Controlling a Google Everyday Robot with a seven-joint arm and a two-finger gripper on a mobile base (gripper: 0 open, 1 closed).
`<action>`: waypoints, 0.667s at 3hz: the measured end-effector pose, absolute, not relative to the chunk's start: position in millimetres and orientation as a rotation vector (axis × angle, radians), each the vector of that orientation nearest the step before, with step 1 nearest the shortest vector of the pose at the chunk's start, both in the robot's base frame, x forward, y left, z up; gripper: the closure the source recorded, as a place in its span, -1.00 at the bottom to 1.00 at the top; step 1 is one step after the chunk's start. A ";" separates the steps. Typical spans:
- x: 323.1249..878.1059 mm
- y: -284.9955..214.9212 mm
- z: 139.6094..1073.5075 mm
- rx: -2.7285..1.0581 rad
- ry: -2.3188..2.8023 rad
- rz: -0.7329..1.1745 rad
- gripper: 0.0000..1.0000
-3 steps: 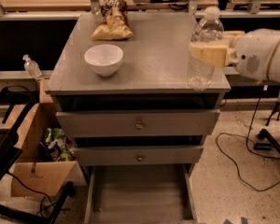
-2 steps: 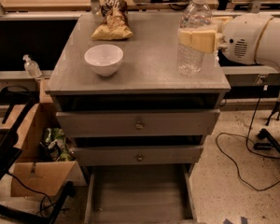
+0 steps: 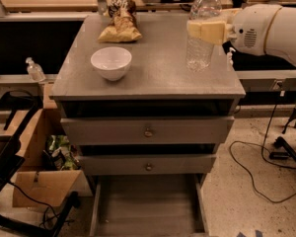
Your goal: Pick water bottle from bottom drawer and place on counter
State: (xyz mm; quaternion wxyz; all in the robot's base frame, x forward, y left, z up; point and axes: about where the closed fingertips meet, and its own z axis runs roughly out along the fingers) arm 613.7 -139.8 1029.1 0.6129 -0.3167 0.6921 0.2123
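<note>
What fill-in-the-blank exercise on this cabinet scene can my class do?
1. Over the counter, the pincer is shut on the water bottle, whose cap is ____.
2. A white ____ sits on it in front of the snack bag.
3. The bottom drawer stands ____.
Missing: white; bowl; open.
</note>
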 end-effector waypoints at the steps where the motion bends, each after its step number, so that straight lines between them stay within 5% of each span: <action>1: 658.9 -141.5 1035.6 -0.724 1.596 0.539 1.00; 2: 714.9 -135.7 1039.5 -0.711 1.596 0.597 1.00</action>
